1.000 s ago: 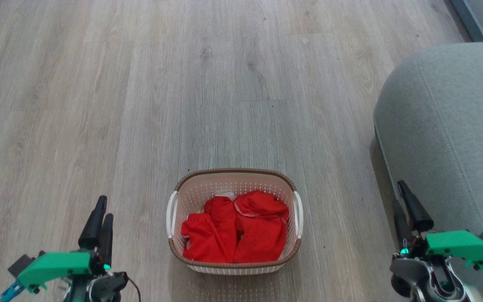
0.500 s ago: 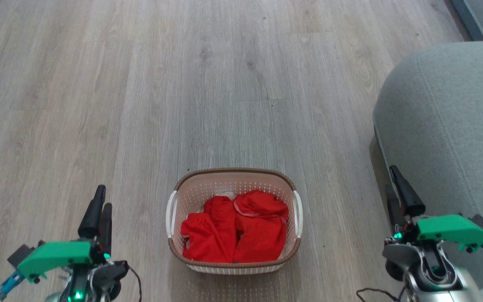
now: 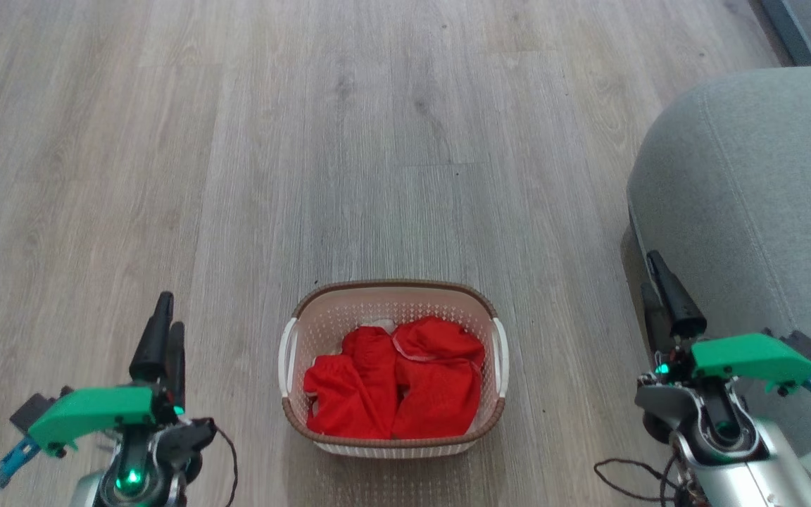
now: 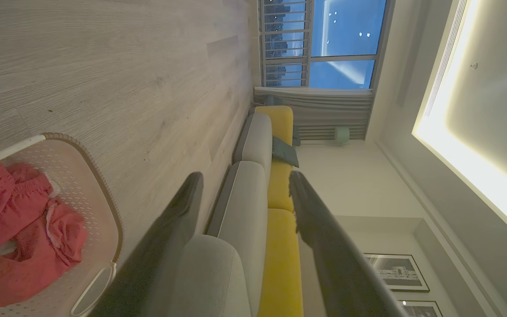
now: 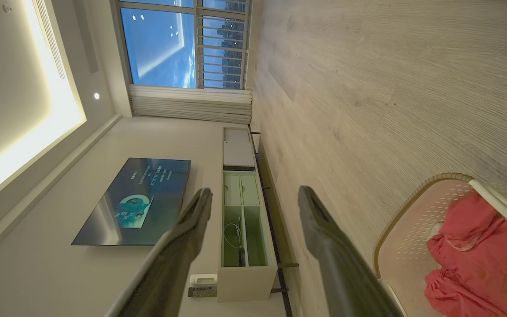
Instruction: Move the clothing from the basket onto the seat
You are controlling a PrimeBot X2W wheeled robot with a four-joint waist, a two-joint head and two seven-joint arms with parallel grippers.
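While bunched in basket [image 3: 391,289], clothing [image 3: 405,394] bright red, pale-trimmed.

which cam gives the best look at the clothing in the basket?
Head view: the clothing is seen from above, whole pile inside the basket, unobstructed. The left wrist view catches it sideways at the lower left edge, cropped; the right wrist view catches it at the lower right corner, also cropped.

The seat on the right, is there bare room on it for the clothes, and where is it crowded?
Yes. The seat shows nothing lying on its visible grey top. The wooden floor beyond the basket and on both its sides is bare too. Crowded: the basket, where red clothing covers most of the bottom.
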